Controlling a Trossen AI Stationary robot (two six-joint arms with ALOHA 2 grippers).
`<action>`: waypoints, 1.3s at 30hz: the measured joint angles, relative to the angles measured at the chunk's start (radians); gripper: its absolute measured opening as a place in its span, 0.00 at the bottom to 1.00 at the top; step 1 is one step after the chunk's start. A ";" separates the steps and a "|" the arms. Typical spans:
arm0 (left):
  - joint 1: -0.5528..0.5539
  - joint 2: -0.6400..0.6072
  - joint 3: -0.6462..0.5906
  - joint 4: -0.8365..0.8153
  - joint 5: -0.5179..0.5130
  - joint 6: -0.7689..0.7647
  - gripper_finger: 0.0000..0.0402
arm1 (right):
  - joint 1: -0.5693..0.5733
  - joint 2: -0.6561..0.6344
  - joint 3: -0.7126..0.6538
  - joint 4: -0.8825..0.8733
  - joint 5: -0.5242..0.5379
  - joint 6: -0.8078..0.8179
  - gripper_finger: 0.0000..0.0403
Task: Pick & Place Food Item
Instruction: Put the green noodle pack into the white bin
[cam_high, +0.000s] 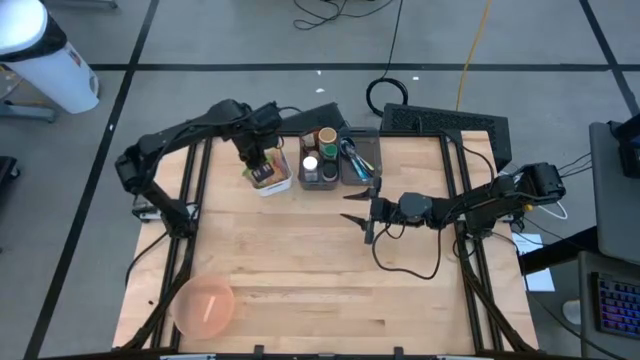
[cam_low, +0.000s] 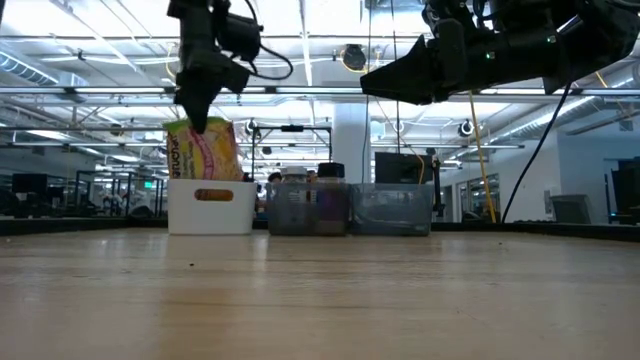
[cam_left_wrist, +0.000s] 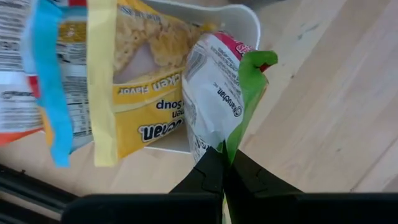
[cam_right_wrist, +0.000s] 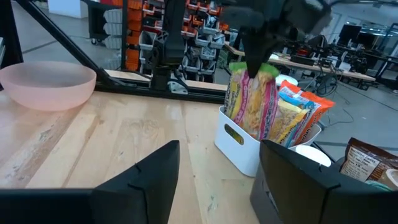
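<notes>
Green-edged noodle packet pinched by left claw above white bin; right claw spread.

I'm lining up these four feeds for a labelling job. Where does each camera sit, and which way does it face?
High view: above the table, facing straight down; both arms show.
Low view: at tabletop height, facing level toward the room; arms hang from above.
Left wrist view: on the left arm, facing the noodle packet pinched by the left gripper.
Right wrist view: on the right arm, open right gripper in front, facing the white bin.
Shared: every view shows the white bin.
</notes>
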 joint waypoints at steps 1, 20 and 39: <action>0.004 0.012 0.000 -0.005 0.001 0.005 0.01 | 0.000 0.000 0.000 0.000 0.000 0.000 0.53; 0.018 0.203 0.004 0.051 0.051 0.049 0.03 | -0.001 0.000 0.000 -0.008 0.000 -0.019 0.53; 0.023 0.208 0.004 0.081 0.041 0.044 0.34 | -0.021 0.000 0.000 -0.036 0.000 -0.010 0.53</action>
